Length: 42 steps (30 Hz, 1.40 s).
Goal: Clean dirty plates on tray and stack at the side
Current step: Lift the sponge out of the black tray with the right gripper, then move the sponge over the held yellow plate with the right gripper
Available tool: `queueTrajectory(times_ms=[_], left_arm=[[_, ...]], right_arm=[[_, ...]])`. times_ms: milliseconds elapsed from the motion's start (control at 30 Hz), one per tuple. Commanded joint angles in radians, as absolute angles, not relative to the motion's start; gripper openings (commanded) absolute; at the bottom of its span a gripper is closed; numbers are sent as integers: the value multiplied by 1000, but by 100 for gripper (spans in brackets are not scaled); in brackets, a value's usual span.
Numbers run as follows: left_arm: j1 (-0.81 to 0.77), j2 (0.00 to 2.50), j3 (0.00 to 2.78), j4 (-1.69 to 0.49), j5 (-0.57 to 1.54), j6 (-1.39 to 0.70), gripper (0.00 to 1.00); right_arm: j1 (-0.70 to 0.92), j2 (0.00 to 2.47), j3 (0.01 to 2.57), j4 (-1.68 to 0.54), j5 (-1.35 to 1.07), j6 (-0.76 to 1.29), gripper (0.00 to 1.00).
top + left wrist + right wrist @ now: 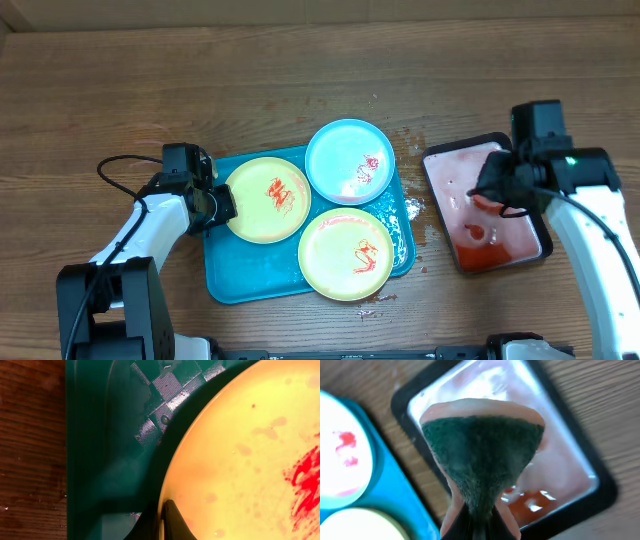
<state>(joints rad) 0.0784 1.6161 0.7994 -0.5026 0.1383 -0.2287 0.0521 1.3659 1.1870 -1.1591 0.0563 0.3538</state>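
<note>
1. Overhead: your left gripper (225, 205) is clamped on the left rim of the left yellow plate (267, 200). That plate lies flat and face up at the left of the tray (232, 275). The blue plate (348, 160) sits at the tray's far right, and the near yellow plate (345, 253) at its near right. The tray's long axis runs left to right, slightly skewed. Your right gripper (487, 197) hangs over the black-rimmed tray (440, 165), to the right.
2. Left wrist: your left gripper (162, 520) is closed, pinching the left yellow plate (240, 460) by its rim. Red smears show at the right edge of the view.
3. Right wrist: your right gripper (475, 522) is squeezed tight on a sponge (482, 455), whose green face is toward the camera. The sponge is above the black-rimmed tray (570, 455), which holds red liquid.
</note>
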Motion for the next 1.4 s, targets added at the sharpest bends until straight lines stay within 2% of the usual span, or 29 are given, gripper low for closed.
queueTrajectory(times_ms=[0,167,300,533,833,933,1100,1367], left_arm=[[78,1655,761,-515,84,-198,4],[78,1655,761,-501,111,-194,4],[78,1655,761,-479,200,-155,4],[78,1655,761,-456,261,-153,4],[78,1655,761,-461,260,-154,4],[78,1655,761,-461,260,-154,4],[78,1655,761,-467,260,-154,4],[78,1655,761,-475,263,-157,4]], right_arm=[[53,1383,1190,-1136,-181,180,4],[112,1383,1190,-1076,-529,-61,4],[219,1386,1190,-994,-605,-75,4],[484,1519,1190,-759,-604,75,4],[752,1877,1190,-346,-603,331,4],[801,1940,1191,-259,-527,447,4],[844,2011,1190,-237,-229,586,4],[834,2114,1191,-237,-86,581,4]])
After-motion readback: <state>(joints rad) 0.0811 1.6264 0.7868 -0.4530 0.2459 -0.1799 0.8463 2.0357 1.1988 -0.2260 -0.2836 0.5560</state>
